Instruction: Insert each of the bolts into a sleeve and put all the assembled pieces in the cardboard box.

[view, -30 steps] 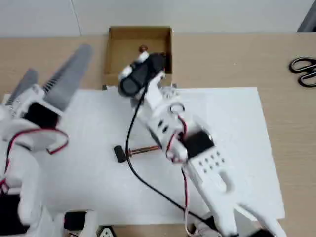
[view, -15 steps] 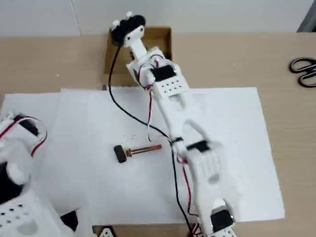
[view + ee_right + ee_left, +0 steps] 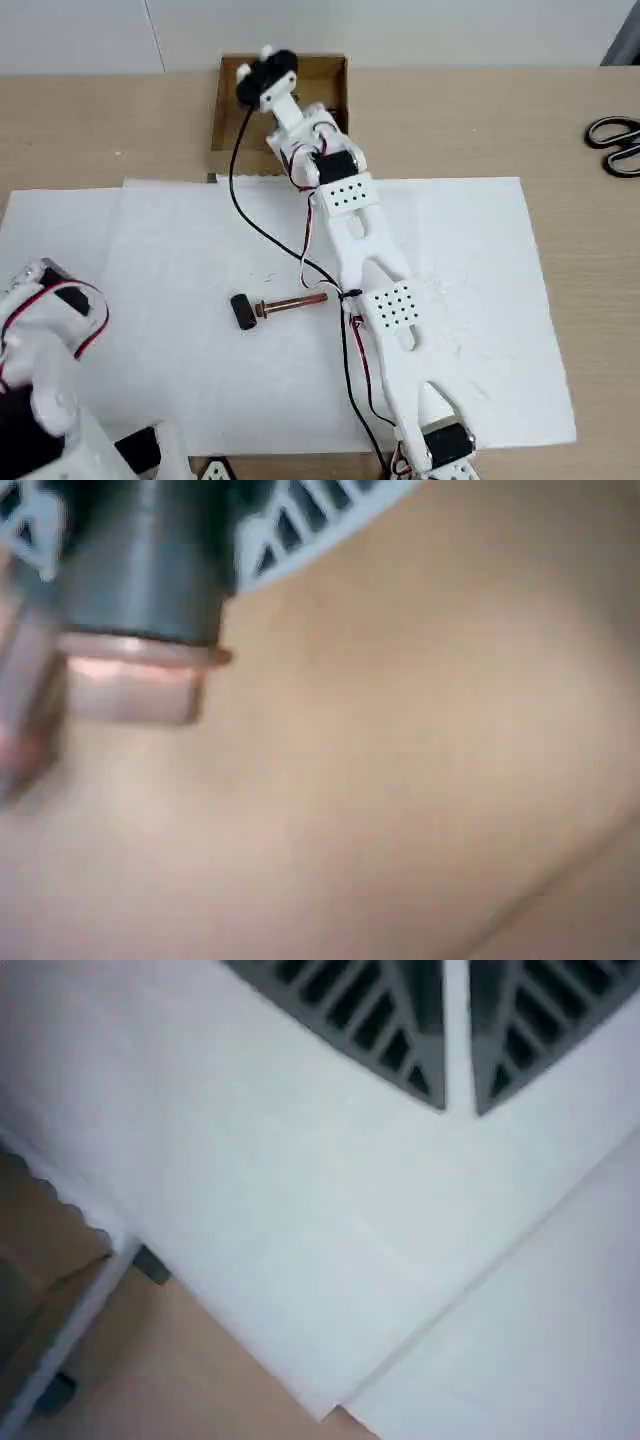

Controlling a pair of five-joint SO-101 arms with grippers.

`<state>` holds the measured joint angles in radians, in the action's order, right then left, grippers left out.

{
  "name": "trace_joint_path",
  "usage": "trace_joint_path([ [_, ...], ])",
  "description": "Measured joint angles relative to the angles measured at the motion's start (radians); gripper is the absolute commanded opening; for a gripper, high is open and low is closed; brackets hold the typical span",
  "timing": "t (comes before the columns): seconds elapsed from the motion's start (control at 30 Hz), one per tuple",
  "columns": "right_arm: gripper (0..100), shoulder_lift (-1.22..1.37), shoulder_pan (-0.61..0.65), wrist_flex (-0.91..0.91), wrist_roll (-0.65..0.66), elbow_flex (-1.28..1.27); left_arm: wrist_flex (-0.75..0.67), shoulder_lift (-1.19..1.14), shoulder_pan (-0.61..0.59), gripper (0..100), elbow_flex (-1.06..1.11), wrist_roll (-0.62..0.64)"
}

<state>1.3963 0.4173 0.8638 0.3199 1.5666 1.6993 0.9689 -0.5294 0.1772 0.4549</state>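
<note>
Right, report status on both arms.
Right gripper shut on sleeved bolt, over cardboard box. Left gripper empty above paper. Another bolt lies on paper.

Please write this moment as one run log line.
right arm: over cardboard box, fingers hold sleeved bolt | left arm: above paper | another bolt piece: on paper

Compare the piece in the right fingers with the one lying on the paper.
The held piece is gripped by the right gripper over the cardboard box; the lying piece rests flat on the white paper. The held piece shows little copper; the lying piece, a long shaft. Both are black and copper.
</note>
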Motion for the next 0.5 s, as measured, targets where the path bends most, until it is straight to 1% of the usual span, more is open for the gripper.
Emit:
trace_joint_path([
  [0.13,21.3,0.023,-0.002,-0.005,0.0,-0.008,0.0,0.038,0.015,1,0.0,0.0],
  [0.23,30.7,0.029,-0.002,-0.008,0.0,-0.006,0.0,0.043,0.017,1,0.003,0.0],
  [0.33,34.4,0.025,0.002,0.077,0.0,0.041,0.0,0.041,0.017,4,0.063,-0.008],
  [0.5,34.7,-0.072,0.002,0.37,0.0,0.081,0.0,-0.008,0.017,16,0.233,-0.041],
])
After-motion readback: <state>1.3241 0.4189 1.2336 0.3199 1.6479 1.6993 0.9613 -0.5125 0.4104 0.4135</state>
